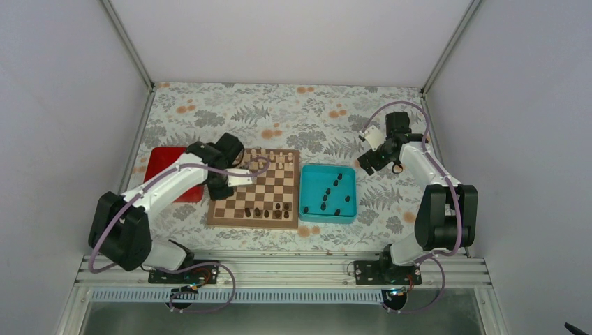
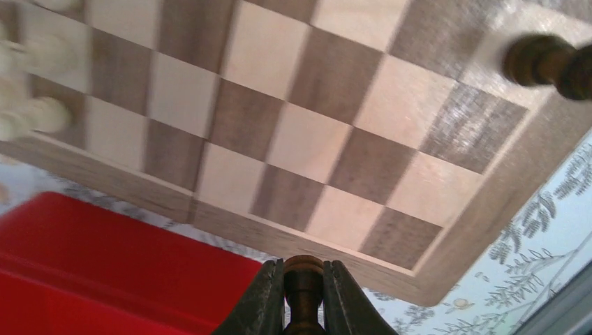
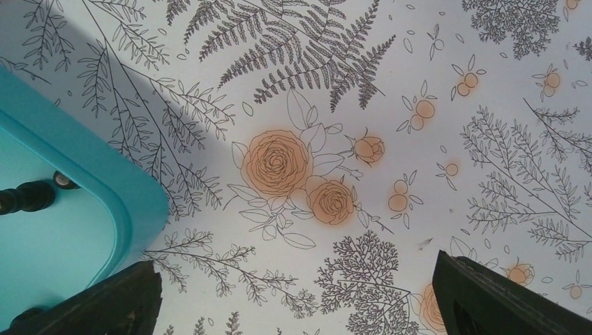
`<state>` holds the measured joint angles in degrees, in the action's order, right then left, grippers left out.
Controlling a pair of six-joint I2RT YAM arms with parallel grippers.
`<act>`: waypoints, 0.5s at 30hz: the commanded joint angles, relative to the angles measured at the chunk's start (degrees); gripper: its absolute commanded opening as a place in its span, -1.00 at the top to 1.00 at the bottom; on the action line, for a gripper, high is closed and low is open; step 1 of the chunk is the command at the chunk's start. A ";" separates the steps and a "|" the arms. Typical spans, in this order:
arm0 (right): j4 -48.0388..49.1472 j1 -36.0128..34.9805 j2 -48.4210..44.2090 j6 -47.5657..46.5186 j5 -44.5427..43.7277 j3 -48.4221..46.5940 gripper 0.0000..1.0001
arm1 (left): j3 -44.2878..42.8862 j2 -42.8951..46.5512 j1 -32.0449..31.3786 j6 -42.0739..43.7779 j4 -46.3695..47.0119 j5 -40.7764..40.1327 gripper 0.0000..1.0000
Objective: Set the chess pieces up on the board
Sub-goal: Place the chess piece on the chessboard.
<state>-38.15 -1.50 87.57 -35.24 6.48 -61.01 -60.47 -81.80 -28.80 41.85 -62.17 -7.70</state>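
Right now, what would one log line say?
left gripper: shut on dark chess piece, near board edge | right gripper: open, empty, beside teal tray

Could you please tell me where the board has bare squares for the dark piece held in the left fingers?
The middle rows of the board are bare, between the pale pieces along its far edge and the dark pieces on the near row. The near-left corner squares, toward the red tray, are bare too. The teal tray has plenty of free space.
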 commanded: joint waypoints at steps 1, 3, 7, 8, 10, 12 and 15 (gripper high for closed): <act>0.56 -0.35 0.26 -0.10 -0.94 0.41 -1.00 | 6.87 4.32 0.12 -0.62 4.66 3.71 0.86; 0.65 -0.39 0.53 -0.15 -0.89 0.51 -1.00 | 9.60 5.39 0.14 -0.42 6.01 4.45 0.86; 0.54 -0.26 1.00 -0.11 -1.08 0.60 -1.00 | 13.58 5.64 0.14 -0.06 7.84 4.68 0.86; 0.56 -0.22 1.04 -0.06 -1.03 0.60 -1.00 | 14.31 5.68 0.14 -0.01 8.12 4.75 0.87; 0.51 -0.10 1.00 -0.02 -1.01 0.63 -1.00 | 14.58 5.66 0.12 0.07 8.06 5.45 0.87; 0.46 -0.05 1.09 -0.04 -1.03 0.64 -1.00 | 14.64 5.77 0.14 0.19 7.95 6.23 0.87; 0.48 0.16 1.27 -0.03 -1.16 0.79 -1.00 | 15.17 5.71 0.14 0.40 7.80 6.48 0.87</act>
<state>-38.15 -1.48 88.05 -35.24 5.69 -61.01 -45.89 -77.01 -28.75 41.76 -55.55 -2.96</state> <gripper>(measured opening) 0.997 0.135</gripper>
